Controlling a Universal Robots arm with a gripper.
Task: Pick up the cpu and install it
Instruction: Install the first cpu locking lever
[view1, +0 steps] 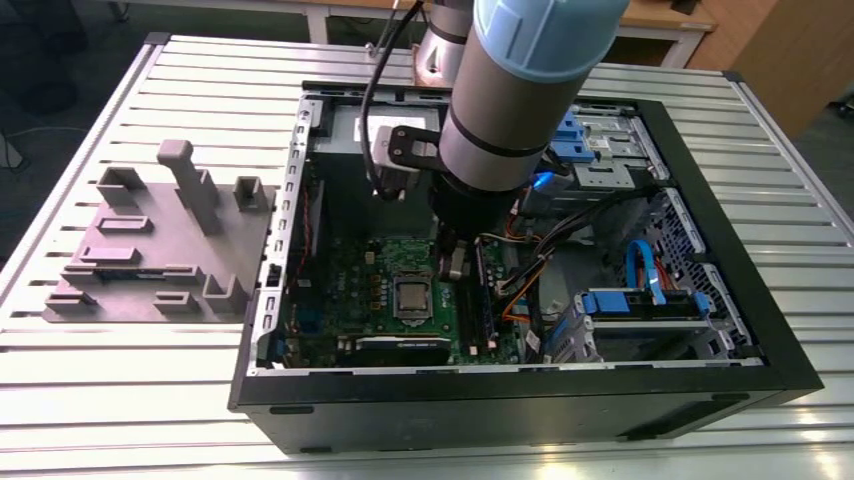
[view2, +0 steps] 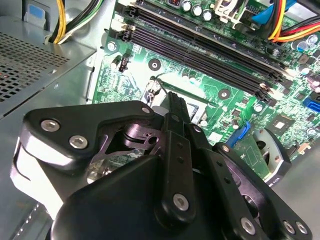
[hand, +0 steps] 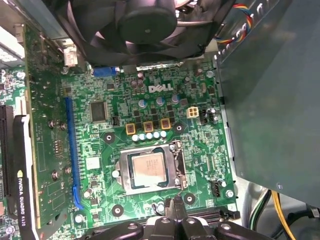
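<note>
Hovering inside the open computer case (view1: 694, 390), my gripper (view2: 176, 107) sits low over the green board (hand: 100, 90), just beside the socket (hand: 150, 170). The cpu (hand: 148, 167) already lies flat in that socket, silvery top up, its edges square with the metal frame around it; in the exterior view it shows as a pale square (view1: 412, 298) just to the exterior view's left of the arm (view1: 514, 90). My fingers (view2: 177, 120) look drawn together into a narrow black tip, and I see nothing held between them.

My worry is the tip itself. It is very near the board, between the socket and the long black memory slots (view2: 200, 47). If it drifts sideways it may scrape the small parts around the socket or catch the thin lever (view2: 152, 87) by the frame. If it presses down off-centre on the chip, the contacts beneath may bend; I cannot tell from here whether the chip is fully seated. The cables (view1: 534, 280) close to the arm may also snag as the wrist turns.
</note>
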